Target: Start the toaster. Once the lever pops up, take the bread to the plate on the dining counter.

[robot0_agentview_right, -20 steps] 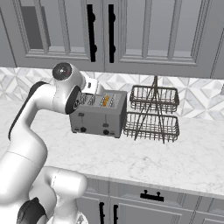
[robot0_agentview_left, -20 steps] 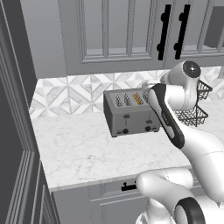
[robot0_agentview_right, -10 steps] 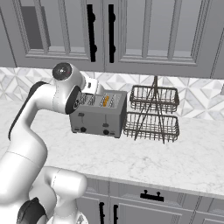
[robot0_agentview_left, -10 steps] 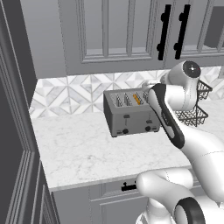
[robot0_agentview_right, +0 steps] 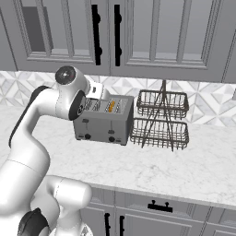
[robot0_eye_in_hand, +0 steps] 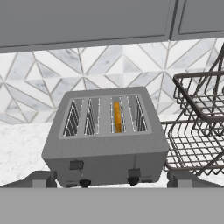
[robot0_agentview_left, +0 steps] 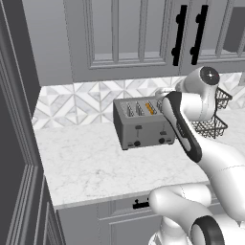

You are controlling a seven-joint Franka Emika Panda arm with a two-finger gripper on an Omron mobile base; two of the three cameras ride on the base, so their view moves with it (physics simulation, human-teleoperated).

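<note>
Bread (robot0_eye_in_hand: 117, 115) sunk upright in the toaster's (robot0_eye_in_hand: 106, 139) third slot from the left, right-hand lever already pressed.

Toast like this is judged thin, light and stiff but crumbly at the edges, so it wants a gentle pinch across its two flat faces at the exposed top edge, lifted straight up out of the slot; now it sits low, with little edge to catch. Both small black levers sit on the toaster's front face above the knobs, and the right-hand lever (robot0_eye_in_hand: 134, 172), below the bread's slot, is already down. The gripper (robot0_eye_in_hand: 111, 180) hangs just in front of that face, jaws spread fully wide, holding and touching nothing. A two-tier wire basket rack (robot0_agentview_right: 160, 120) stands just beside the toaster's right end, on the same marble counter (robot0_agentview_left: 91, 162), with the tiled backsplash (robot0_agentview_left: 81, 103) behind.
</note>
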